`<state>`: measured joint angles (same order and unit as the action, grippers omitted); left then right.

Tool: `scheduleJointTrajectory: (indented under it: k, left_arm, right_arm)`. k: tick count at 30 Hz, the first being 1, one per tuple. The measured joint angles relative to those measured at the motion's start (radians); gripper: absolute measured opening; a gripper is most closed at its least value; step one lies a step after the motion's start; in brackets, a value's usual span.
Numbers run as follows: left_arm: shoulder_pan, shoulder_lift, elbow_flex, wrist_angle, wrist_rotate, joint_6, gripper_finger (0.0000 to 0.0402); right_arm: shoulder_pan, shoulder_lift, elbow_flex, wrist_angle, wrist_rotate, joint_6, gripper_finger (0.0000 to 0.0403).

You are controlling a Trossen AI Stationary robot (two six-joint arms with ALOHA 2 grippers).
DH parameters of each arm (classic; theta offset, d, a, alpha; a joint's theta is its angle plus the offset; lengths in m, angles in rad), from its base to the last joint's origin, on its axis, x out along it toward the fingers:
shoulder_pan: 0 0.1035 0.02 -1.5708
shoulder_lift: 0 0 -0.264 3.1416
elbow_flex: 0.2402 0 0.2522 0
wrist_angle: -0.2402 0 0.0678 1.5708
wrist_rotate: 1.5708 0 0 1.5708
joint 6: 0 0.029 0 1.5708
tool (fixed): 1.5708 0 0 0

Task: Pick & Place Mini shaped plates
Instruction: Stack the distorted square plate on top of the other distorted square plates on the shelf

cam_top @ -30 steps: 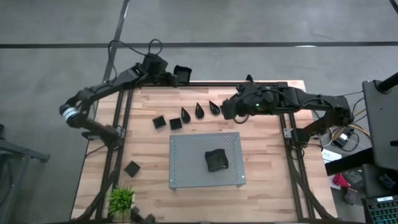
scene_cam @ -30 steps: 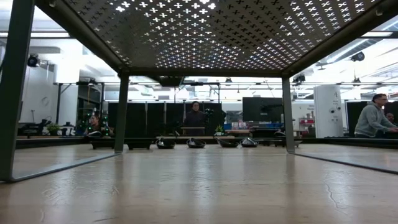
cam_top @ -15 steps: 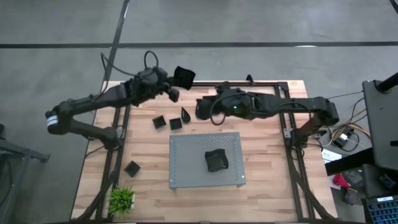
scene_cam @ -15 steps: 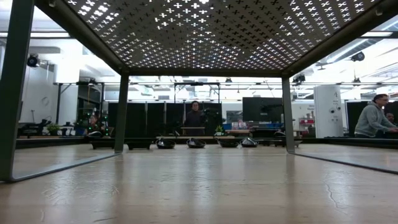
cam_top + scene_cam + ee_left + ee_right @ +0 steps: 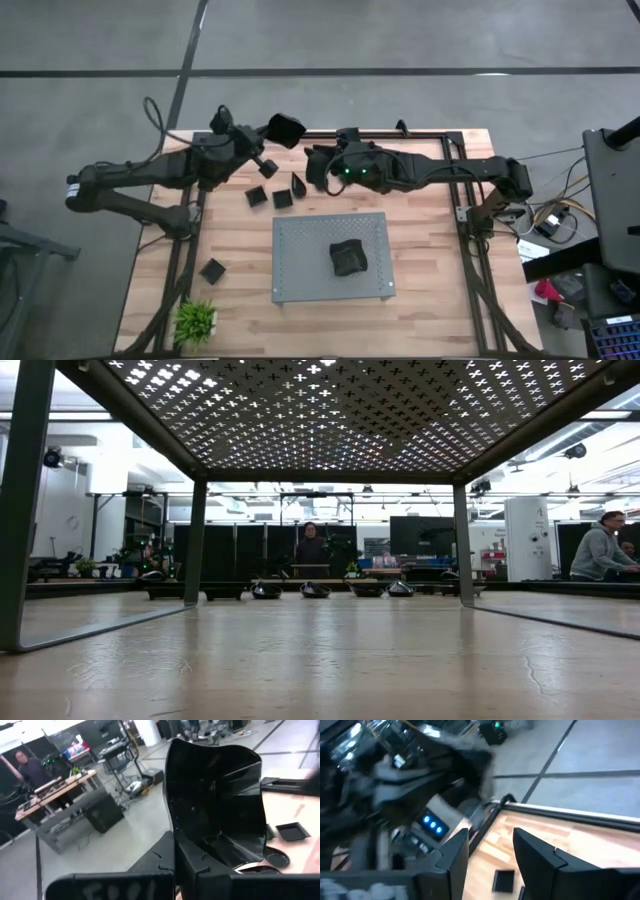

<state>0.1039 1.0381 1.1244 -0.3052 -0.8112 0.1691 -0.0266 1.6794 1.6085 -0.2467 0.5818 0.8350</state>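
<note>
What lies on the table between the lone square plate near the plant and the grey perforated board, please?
Nothing: in the high view, only bare wood separates the lone square plate from the grey perforated board.

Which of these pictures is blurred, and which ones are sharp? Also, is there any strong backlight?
Right wrist view: heavy motion blur, the left arm smeared into streaks. Left wrist view: the held square plate is fairly clear, the room behind soft. High view: evenly lit, edges of the grey perforated board crisp. Low view: bright light comes through the board's holes from above, leaving its legs dark against the room.
</note>
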Motion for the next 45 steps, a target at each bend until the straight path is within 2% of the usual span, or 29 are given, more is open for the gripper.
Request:
scheduleJointTrajectory:
  k: [8, 22, 28, 33, 37, 42, 45]
  left_arm:
    - [-0.021, 0.009, 0.0, 0.001, -0.001, 0.005, 0.0]
    - [-0.059, 0.02, 0.001, 0.035, 0.01, 0.015, 0.0]
    - [-0.062, 0.02, 0.001, 0.036, 0.01, 0.015, 0.0]
    - [-0.062, 0.02, 0.001, 0.046, 0.014, 0.009, 0.0001]
    - [-0.062, 0.018, 0.004, 0.046, 0.08, 0.001, 0.0015]
    - [-0.067, 0.018, 0.032, 0.051, 0.139, -0.01, 0.0051]
    - [-0.067, 0.013, 0.062, 0.053, 0.171, -0.012, 0.0078]
  right_arm:
    - [-0.032, 0.002, 0.001, 0.09, -0.037, -0.002, 0.0135]
    - [-0.035, 0.026, 0.002, 0.104, -0.04, 0.035, 0.0125]
    - [-0.04, 0.026, 0.002, 0.106, -0.038, 0.03, 0.0098]
    - [-0.04, 0.026, 0.002, 0.106, -0.041, 0.03, 0.0055]
    - [-0.051, 0.025, 0.002, 0.104, -0.049, 0.051, 0.0015]
    - [-0.081, 0.014, 0.002, 0.113, -0.07, 0.071, 0.0009]
    - [-0.107, -0.002, 0.002, 0.118, -0.12, 0.075, 0.0008]
